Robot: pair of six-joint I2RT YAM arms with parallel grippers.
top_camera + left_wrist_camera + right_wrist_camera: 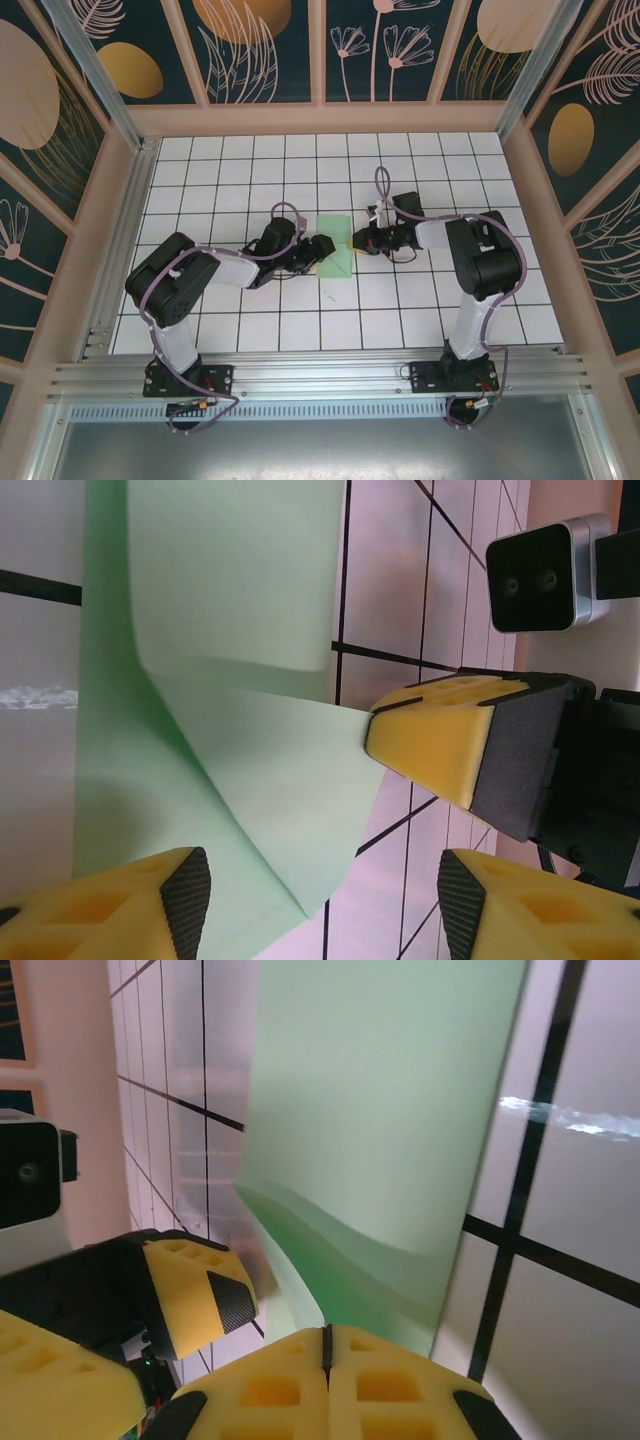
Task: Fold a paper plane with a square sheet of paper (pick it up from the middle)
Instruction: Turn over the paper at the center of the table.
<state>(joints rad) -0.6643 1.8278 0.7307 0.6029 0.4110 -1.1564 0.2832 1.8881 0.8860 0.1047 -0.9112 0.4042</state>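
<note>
First fold seems under way: the right gripper has its jaws closed on the raised edge of the square sheet of paper. The left gripper stands open and empty.

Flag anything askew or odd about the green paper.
The square sheet of paper is not lying flat: one flap bows up off the table in a soft curve, without a crisp crease, pinched at its edge by the shut right gripper. The left gripper stands open beside it. No tear shows.
</note>
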